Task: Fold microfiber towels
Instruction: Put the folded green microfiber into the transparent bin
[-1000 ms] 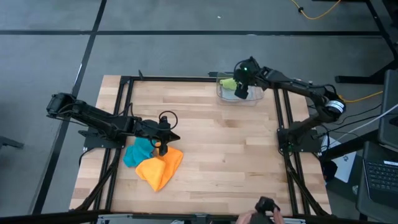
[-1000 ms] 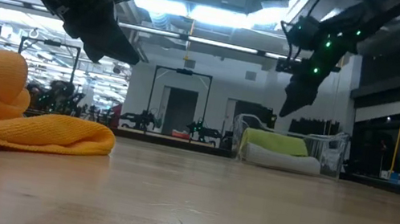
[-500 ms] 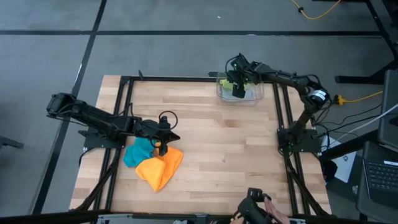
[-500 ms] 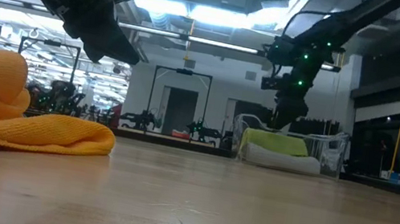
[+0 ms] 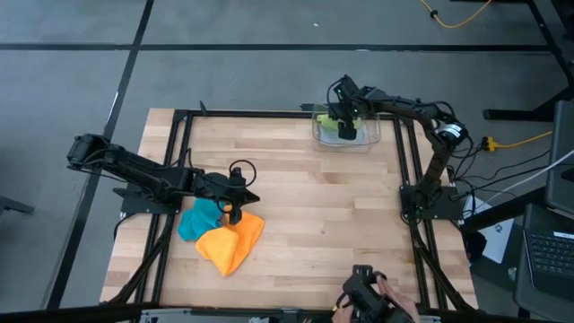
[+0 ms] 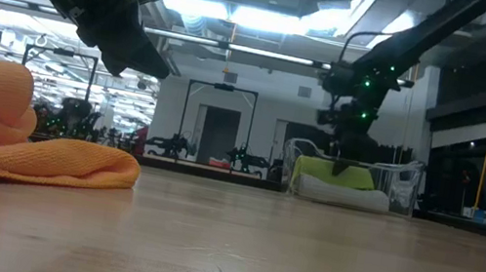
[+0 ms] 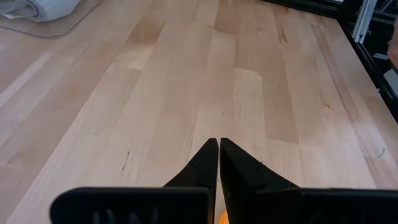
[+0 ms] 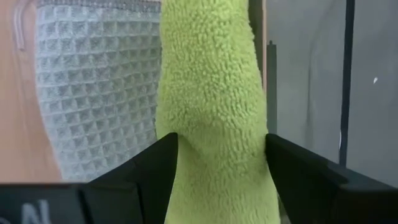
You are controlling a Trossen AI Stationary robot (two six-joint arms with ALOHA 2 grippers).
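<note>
The lime green towel [image 8: 211, 81] lies folded on the light grey towel [image 8: 93, 93] inside the clear bin [image 5: 371, 144] at the table's far right. My right gripper [image 8: 221, 138] is open and low in the bin, one finger on each side of the green towel. It also shows in the low view [image 6: 342, 164]. The orange towel [image 5: 231, 244] lies crumpled near the front left, partly over the teal towel [image 5: 197, 221]. My left gripper [image 5: 235, 208] is shut and empty, a little above these two towels. My right gripper comes from above, pointing down, and its open fingers [image 8: 155, 168] straddle the green towel's folded ridge [image 8: 214, 143], which fills the gap between them. I cannot tell whether the fingers touch the cloth. The towel rests on the grey one.
Bare wooden tabletop [image 5: 314, 206] lies between the bin and the crumpled towels. Black frame rails [image 5: 405, 179] run along the table's sides. A person's hand [image 5: 368, 301] with a dark device is at the near edge.
My right gripper has gone down into the bin, from well above it to the lime green towel, with its fingers on either side of the fold. The person's hand at the near edge has shifted a little to the left.
</note>
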